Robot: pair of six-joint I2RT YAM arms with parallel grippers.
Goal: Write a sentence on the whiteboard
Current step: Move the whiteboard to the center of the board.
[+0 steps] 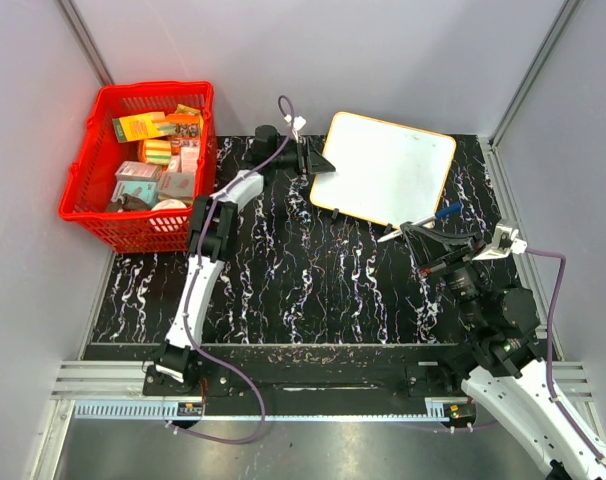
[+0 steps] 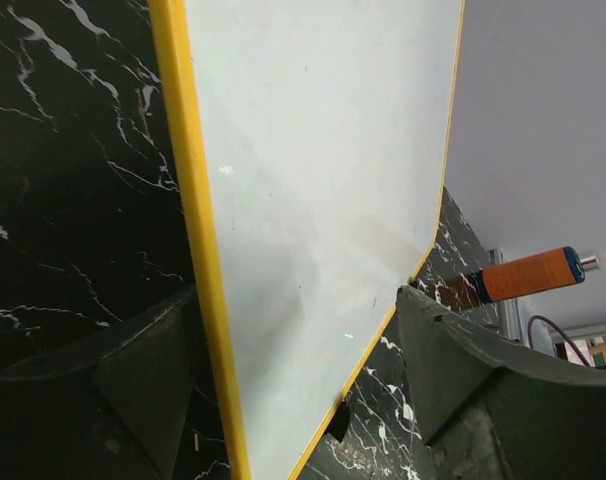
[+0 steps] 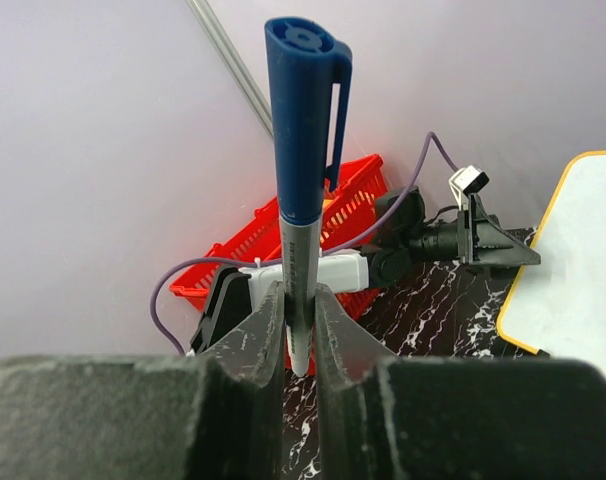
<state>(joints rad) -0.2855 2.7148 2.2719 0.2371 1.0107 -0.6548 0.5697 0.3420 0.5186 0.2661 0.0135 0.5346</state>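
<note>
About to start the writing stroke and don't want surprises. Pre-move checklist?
1. Marker held by right gripper: ok, jaws shut on it.
2. Writing tip bared: cannot tell. The blue cap sits on one end and the other end is in view but unclear.
3. Board blank: ok, no writing shows.
4. Left gripper clamping board: not ok, jaws open either side of its corner.
5. Marker over board: not ok, it hangs just off the near edge.

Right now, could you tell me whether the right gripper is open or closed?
Shut: the right gripper clamps the blue-capped marker between its fingers.
</note>
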